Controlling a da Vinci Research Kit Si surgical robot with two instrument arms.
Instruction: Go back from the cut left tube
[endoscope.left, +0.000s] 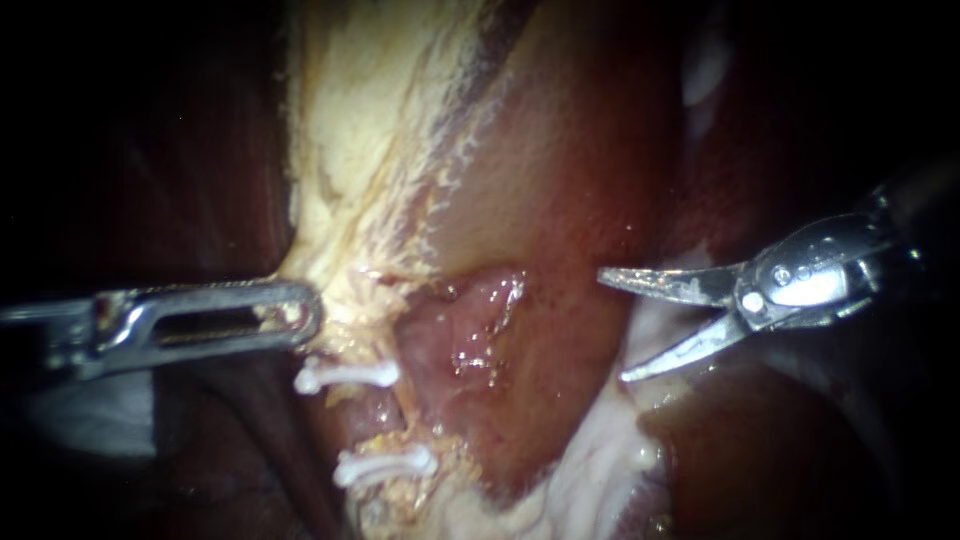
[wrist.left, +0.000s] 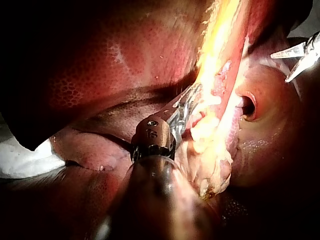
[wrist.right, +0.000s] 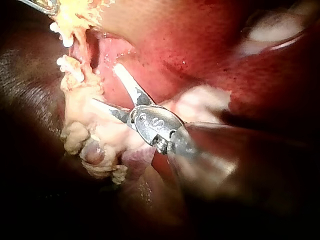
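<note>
Our silver-bladed right instrument (endoscope.left: 612, 325) gapes wide, apart from two white clips (endoscope.left: 347, 375). Our slotted steel left instrument (endoscope.left: 305, 315) grips yellowish fatty tissue (endoscope.left: 350, 150).

Surgical lab: wet liver (wrist.left: 100, 65) is glistening under close light; white clips (endoscope.left: 347, 375) (two showing) are sitting in pale tissue (endoscope.left: 350, 150).

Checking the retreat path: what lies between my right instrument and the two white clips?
In the endoscope view, only bare wet tissue lies between the right instrument and the clips.

Wht cloth (wrist.left: 22, 160) beside liver (wrist.left: 100, 65); bench unseen.
</note>
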